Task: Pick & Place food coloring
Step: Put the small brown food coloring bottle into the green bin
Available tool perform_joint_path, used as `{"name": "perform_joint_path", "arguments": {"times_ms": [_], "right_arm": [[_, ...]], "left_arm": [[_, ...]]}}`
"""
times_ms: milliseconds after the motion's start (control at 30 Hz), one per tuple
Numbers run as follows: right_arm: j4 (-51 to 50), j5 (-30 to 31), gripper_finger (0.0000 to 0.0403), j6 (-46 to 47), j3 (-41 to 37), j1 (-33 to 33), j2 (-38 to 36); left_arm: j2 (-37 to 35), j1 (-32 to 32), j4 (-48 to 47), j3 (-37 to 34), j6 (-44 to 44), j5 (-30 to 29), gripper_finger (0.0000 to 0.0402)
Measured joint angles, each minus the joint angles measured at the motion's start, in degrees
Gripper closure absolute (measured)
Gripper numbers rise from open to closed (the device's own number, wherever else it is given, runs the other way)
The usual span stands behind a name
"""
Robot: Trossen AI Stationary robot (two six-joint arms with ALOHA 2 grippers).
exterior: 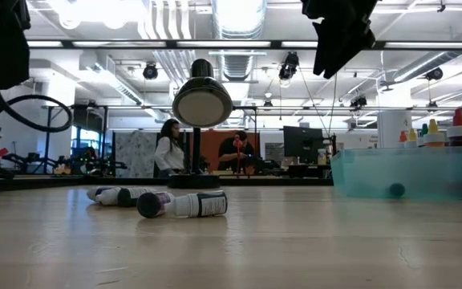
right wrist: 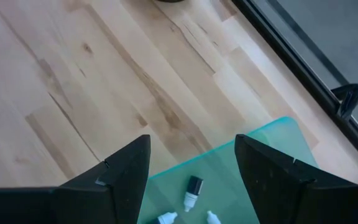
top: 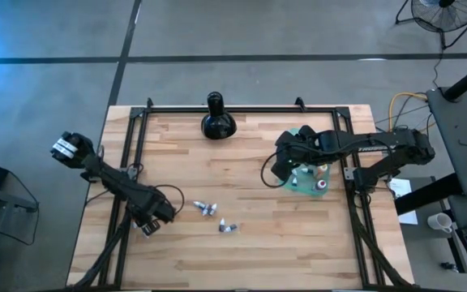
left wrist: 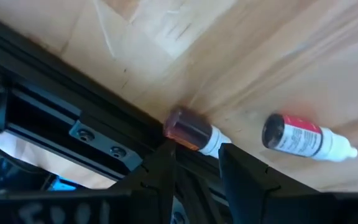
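Note:
Several small food coloring bottles (top: 207, 209) lie on their sides mid-table, a dark-capped one (exterior: 184, 205) nearest the low camera. More stand in the teal tray (top: 305, 180) at the right, their caps (exterior: 458, 120) above its rim. My left gripper (top: 150, 221) is low at the table's left rail, part open above an orange-brown bottle (left wrist: 190, 129). A red-labelled bottle (left wrist: 303, 138) lies on the wood beside it. My right gripper (right wrist: 191, 146) hangs open above the tray's left edge, nothing between its fingers. My left gripper has the orange-brown bottle's white nozzle end (left wrist: 212, 142) beyond its two fingertips. The fingers slant down toward the table's left rail. The bottle's coloured body lies past the fingertips, roughly across them.
A black bulbous long-necked object (top: 217, 122) stands at the far edge, middle. Black frame rails (top: 132, 162) run along the table's left, right and far sides. Small vials (right wrist: 193, 186) lie on the tray floor. Bare wood lies along the near edge.

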Motion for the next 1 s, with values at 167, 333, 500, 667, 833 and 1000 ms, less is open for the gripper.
{"name": "perform_joint_path", "arguments": {"times_ms": [167,333,500,667,833,1000], "right_arm": [[0.0,0.0,0.0177,0.5,0.0,0.0,0.0],[0.0,0.0,0.0177,0.6,0.0,0.0,0.0],[0.0,0.0,0.0177,0.7,0.0,0.0,0.0],[0.1,0.0,0.0177,0.7,0.0,0.0,0.0],[0.2,0.0,0.0177,0.7,0.0,0.0,0.0],[0.3,0.0,0.0177,0.7,0.0,0.0,0.0]], "left_arm": [[-0.3,-1.2,3.5,-1.8,-5.6,0.5,0.0303],[-0.3,-2.6,7.5,-3.1,-9.2,0.5,0.0303],[-0.3,-2.9,11.3,-3.6,-10.9,-0.2,0.0303],[-0.3,-2.9,11.8,-3.6,-11.4,-2.1,0.0303],[-0.2,-2.9,12.0,-4.1,-11.2,-3.2,0.0303],[-0.2,-2.9,12.2,-4.9,-10.7,-4.6,0.0315]]}}
